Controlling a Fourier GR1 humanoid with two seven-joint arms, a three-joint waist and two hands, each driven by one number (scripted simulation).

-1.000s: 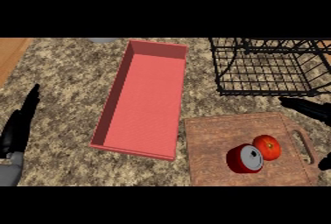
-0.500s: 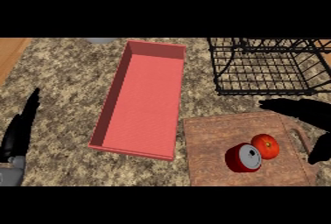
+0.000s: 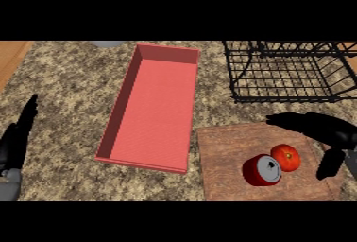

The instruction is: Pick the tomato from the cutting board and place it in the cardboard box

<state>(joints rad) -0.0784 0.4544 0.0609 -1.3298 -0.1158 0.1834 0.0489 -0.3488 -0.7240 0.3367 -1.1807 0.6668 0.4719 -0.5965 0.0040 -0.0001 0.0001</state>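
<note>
Head view of the counter (image 3: 63,85) during the reach that precedes the pick. The tomato (image 3: 286,157) lies on the cutting board (image 3: 223,160), in the right half of the board, touching or just beside a red can (image 3: 263,170) that stands upright with its grey end turned up toward the camera. The right hand (image 3: 317,126) hangs over the board's upper right corner, spread wide: its fingers point left across the board above the tomato, and its thumb (image 3: 329,164) hangs down to the right of the tomato. The tomato sits in the gap between fingers and thumb, and nothing is held. The box (image 3: 118,118), shown here as a long red open tray, stands left of the board, its near right corner just beside the middle of the board's left edge. A black wire basket (image 3: 293,71) occupies the upper right, beyond the board. The left hand (image 3: 17,137) rests open at the left edge of the view, fingers up, well apart from everything.

Judged step: approach, with the grasp not yet made. The next move calls for lowering the hand around the tomato and closing on it without catching the can beside it, then lifting and carrying it left over the box's right wall.
</note>
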